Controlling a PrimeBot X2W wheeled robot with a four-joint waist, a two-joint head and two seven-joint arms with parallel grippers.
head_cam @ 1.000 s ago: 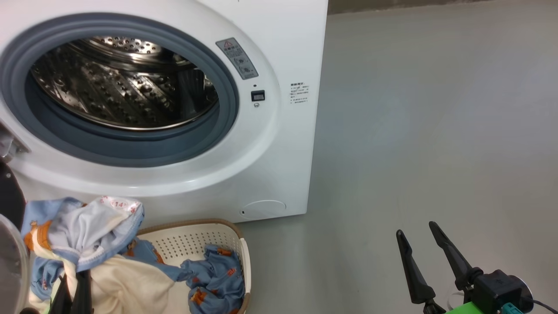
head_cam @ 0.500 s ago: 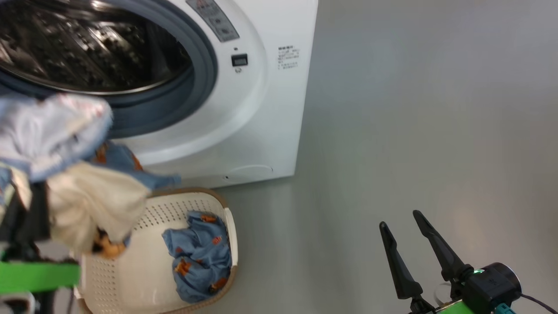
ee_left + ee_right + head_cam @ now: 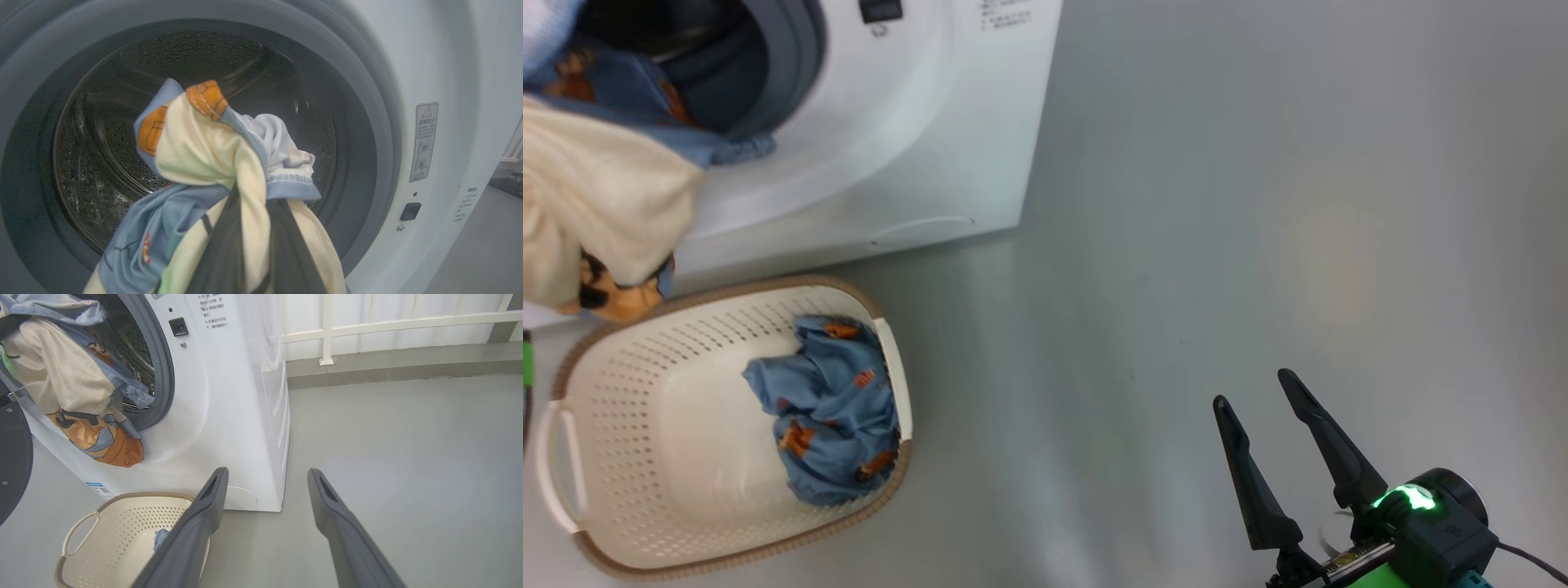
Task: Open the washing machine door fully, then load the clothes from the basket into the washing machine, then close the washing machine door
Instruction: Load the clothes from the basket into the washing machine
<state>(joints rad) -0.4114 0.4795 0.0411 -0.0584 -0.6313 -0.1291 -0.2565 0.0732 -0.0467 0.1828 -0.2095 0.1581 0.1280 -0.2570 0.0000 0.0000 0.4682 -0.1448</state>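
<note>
Looking down, the head view finds the right gripper (image 3: 1253, 387) at lower right above bare floor (image 3: 1258, 204), its fingers spread and empty. The basket (image 3: 645, 457) sits on the floor just before the washing machine (image 3: 915, 147), one blue printed garment (image 3: 829, 408) lying in it. In the left wrist view, the left gripper (image 3: 257, 200) pinches a bundle of clothes (image 3: 204, 151), blue, cream and orange-brown, in front of the steel drum (image 3: 102, 143). The right wrist view shows that bundle hanging at the gasket (image 3: 161, 375), and the washing machine door (image 3: 14, 457) swung open at the left edge.
</note>
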